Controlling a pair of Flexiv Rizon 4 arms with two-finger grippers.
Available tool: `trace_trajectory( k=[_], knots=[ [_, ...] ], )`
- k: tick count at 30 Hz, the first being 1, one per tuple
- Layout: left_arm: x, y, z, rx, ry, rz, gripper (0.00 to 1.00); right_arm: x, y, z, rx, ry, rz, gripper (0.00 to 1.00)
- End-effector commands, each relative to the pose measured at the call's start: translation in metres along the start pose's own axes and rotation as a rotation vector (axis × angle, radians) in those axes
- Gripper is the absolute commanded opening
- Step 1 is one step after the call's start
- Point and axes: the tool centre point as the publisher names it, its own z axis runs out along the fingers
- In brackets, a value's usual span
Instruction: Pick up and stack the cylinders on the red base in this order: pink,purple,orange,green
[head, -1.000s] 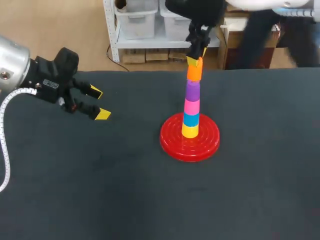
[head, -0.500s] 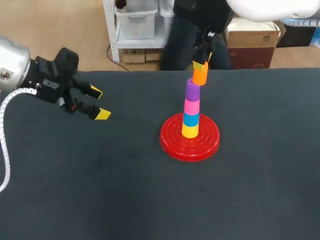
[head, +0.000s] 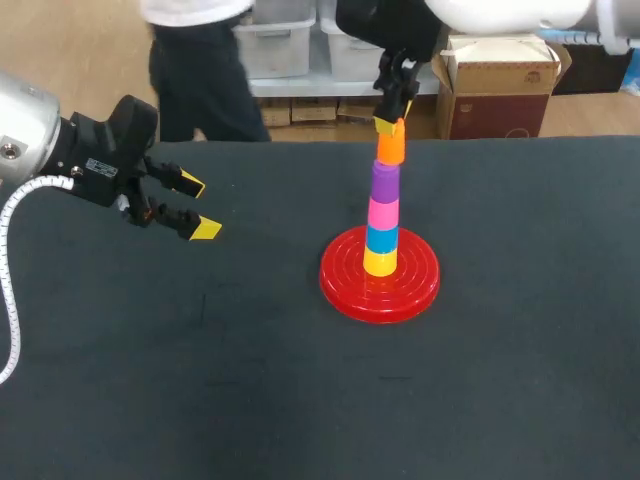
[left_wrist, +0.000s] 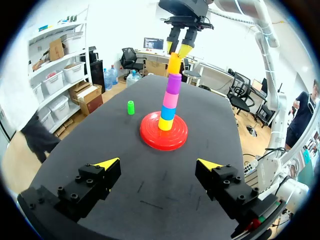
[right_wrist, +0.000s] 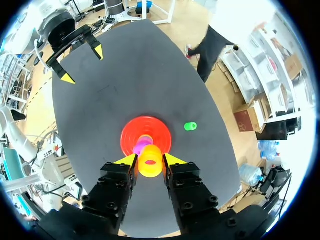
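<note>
Orange cylinder pinched by downward right jaws over purple cylinder | left jaws wide (hovering aside)

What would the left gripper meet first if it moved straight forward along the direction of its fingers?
Probably the round red plastic base with its stack of coloured cylinders, straight ahead of the open left gripper. Only bare black table lies between; depth is unclear.

The table is covered in a dark, near-black cloth. Two things rest directly on it. A round red base with ridged rings sits a little right of the table's middle. A small green cylinder stands upright near the far edge, well apart from the base.
</note>
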Motion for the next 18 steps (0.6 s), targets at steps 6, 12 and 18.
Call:
trace_trajectory(
  k=[6, 12, 18],
  knots=[
    [0.000, 0.001, 0.001, 0.000, 0.000, 0.001, 1.00, -0.004, 0.009, 0.002, -0.016, 0.012, -0.024, 0.00],
    [0.000, 0.001, 0.001, 0.000, 0.000, 0.001, 1.00, 0.006, 0.017, 0.002, -0.017, 0.020, -0.025, 0.00],
    [0.000, 0.001, 0.001, 0.000, 0.000, 0.001, 1.00, 0.016, 0.017, 0.003, -0.015, 0.026, -0.003, 0.00]
  ],
)
